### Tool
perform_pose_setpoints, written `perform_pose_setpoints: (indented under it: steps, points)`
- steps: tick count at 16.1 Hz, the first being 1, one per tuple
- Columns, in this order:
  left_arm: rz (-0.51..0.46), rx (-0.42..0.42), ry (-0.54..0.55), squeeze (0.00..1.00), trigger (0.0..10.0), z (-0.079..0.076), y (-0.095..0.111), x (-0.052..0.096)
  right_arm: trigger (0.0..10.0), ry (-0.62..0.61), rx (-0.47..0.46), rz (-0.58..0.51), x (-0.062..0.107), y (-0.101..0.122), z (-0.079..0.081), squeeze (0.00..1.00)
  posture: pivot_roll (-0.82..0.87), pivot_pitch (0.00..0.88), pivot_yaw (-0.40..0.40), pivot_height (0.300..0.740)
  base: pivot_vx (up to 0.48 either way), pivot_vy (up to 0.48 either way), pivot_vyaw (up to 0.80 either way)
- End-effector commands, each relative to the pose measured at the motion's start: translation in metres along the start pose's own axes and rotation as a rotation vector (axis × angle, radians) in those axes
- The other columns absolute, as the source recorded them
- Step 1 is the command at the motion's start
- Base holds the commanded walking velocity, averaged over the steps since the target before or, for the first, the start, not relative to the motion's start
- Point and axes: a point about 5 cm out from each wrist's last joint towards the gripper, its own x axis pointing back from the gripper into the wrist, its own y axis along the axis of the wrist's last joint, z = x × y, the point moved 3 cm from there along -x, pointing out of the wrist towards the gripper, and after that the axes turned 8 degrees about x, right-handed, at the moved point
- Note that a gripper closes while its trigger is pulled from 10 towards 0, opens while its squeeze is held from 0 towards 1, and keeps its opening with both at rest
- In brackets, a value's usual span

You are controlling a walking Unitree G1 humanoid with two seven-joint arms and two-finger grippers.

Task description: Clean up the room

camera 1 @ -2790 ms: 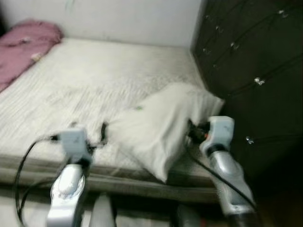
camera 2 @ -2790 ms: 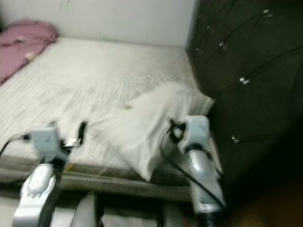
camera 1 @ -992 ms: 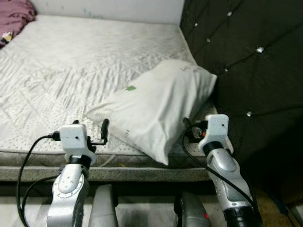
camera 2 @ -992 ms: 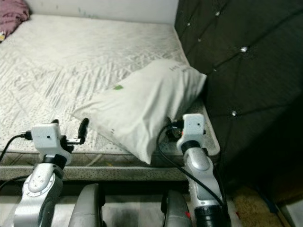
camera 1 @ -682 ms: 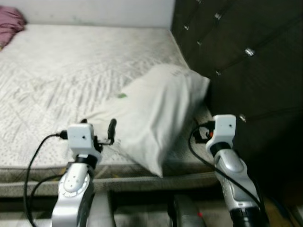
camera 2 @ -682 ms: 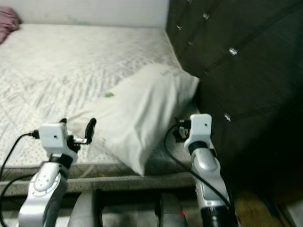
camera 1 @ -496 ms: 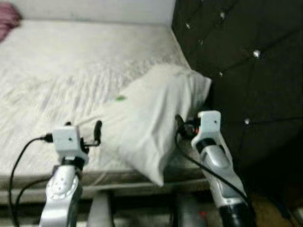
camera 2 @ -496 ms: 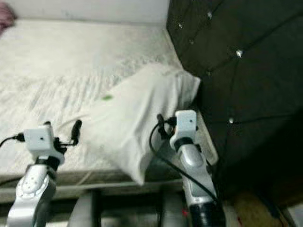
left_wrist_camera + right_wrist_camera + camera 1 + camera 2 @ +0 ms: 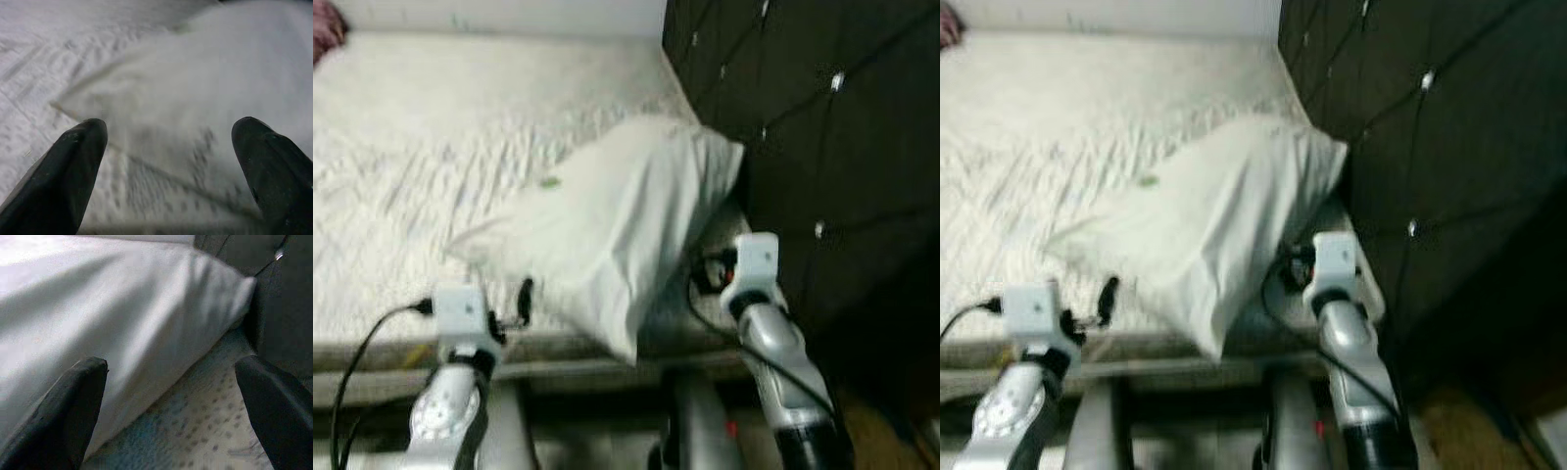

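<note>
Nearest us, at the mattress (image 9: 401, 186) front edge, our left gripper (image 9: 171, 161) hovers with fingers spread wide, aimed at the near corner of the white pillow (image 9: 607, 215). On the pillow's other side, our right gripper (image 9: 171, 401) is likewise spread apart, low over the mattress just beside the pillow's long edge. Beyond them the pillow lies slantwise, its far end against the dark tufted headboard (image 9: 803, 117). Farther back, bare mattress reaches the wall.

A bedroom in a home is shown. A bare quilted mattress (image 9: 431, 166) is seen against a plain white wall (image 9: 509, 15), with a dark button-tufted headboard (image 9: 803, 127) along its right edge and a white pillow (image 9: 607, 215) near the front right corner.
</note>
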Motion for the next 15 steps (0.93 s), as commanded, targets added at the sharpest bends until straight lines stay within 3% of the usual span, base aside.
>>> perform_pose_setpoints:
  steps: [1,3,5,6,9,10,11,15]
  points:
    - [0.006,-0.017,-0.017,0.0,10.0,-0.004,0.001,0.003,10.0,0.021,-0.003,0.017,-0.003,-0.001,0.002,0.0,-0.01,0.083,-0.051,0.491,0.0,0.0,0.0]
    - [0.018,-0.041,-0.014,0.0,10.0,-0.001,0.001,0.007,10.0,0.084,0.011,0.032,-0.004,-0.001,0.007,0.0,-0.01,0.08,-0.05,0.491,0.0,0.0,0.0]
    - [0.032,-0.066,0.02,0.0,10.0,0.007,0.0,0.013,10.0,0.24,0.004,0.055,-0.003,-0.002,0.015,0.0,0.0,0.086,-0.049,0.491,0.0,0.0,0.0]
    - [0.036,-0.072,0.031,0.0,10.0,0.01,-0.001,0.016,10.0,0.388,0.002,0.084,0.0,-0.005,0.021,0.0,0.0,0.087,-0.047,0.491,0.0,0.0,0.0]
    - [0.014,-0.091,0.05,0.0,10.0,0.01,0.007,0.022,10.0,0.524,-0.038,0.125,0.002,-0.004,0.015,0.0,0.01,0.086,-0.048,0.491,0.0,0.0,0.0]
    - [-0.011,-0.092,0.009,0.0,10.0,0.002,0.016,0.023,10.0,0.669,-0.033,0.136,0.011,0.0,0.017,0.0,0.03,0.088,-0.046,0.491,0.0,0.0,0.0]
    - [0.008,-0.105,-0.02,0.0,10.0,-0.001,0.013,0.024,10.0,0.771,-0.028,0.15,0.019,0.003,0.02,0.0,0.03,0.087,-0.044,0.491,0.0,0.0,0.0]
    - [0.091,-0.135,0.046,0.0,10.0,0.022,-0.005,0.037,10.0,0.976,-0.092,0.146,0.04,0.017,0.038,0.0,0.04,0.079,-0.034,0.491,0.0,0.0,0.0]
